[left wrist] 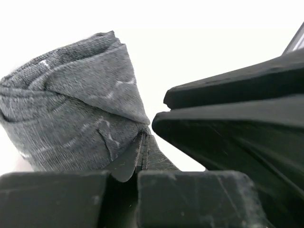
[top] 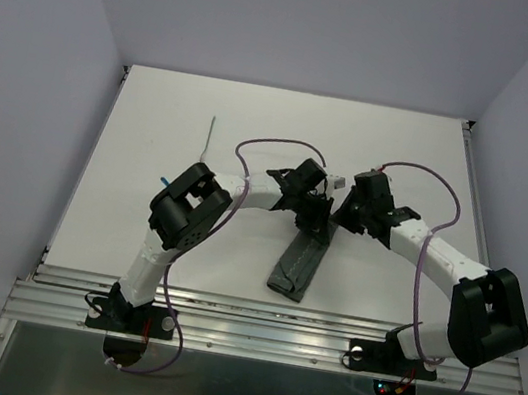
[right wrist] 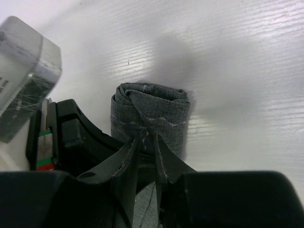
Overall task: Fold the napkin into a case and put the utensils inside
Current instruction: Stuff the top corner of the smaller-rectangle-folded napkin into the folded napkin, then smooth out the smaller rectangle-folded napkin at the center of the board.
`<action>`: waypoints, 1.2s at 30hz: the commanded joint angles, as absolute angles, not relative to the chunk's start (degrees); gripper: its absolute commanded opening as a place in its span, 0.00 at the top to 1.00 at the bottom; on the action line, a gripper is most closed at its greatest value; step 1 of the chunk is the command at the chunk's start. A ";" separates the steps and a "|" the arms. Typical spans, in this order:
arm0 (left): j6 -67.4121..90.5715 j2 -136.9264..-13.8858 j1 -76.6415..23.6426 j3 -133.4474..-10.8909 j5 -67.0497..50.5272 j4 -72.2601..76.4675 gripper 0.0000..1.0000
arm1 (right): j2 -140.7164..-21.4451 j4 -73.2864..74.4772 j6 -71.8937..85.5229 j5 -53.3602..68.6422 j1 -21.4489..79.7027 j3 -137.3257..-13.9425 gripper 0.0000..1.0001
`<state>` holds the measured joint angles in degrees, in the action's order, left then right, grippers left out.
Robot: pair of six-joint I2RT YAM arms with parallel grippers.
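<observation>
The napkin [top: 298, 264] lies as a narrow dark grey strip in the middle of the table, running from near to far. Both grippers meet at its far end. My left gripper [top: 315, 209] is shut on a raised edge of the cloth [left wrist: 71, 109], the fabric pinched between its tips [left wrist: 142, 140]. My right gripper [top: 341, 210] faces it, its fingers [left wrist: 228, 118] showing in the left wrist view. Its tips [right wrist: 145, 142] stand slightly apart at the bunched fold [right wrist: 152, 114]. One slim grey utensil [top: 210, 138] lies far left. A small blue sliver [top: 162, 181] shows beside the left arm.
The white table [top: 414, 152] is walled at the back and both sides. A metal rail [top: 263, 324] runs along the near edge between the arm bases. The left arm's elbow [top: 186, 207] stands close to the blue sliver.
</observation>
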<state>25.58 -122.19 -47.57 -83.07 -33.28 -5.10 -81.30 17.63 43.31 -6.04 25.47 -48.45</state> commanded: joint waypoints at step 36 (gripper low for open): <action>23.47 -113.21 -44.12 -74.53 -32.52 -4.57 1.00 | -83.23 11.69 43.86 2.11 25.14 -38.85 0.76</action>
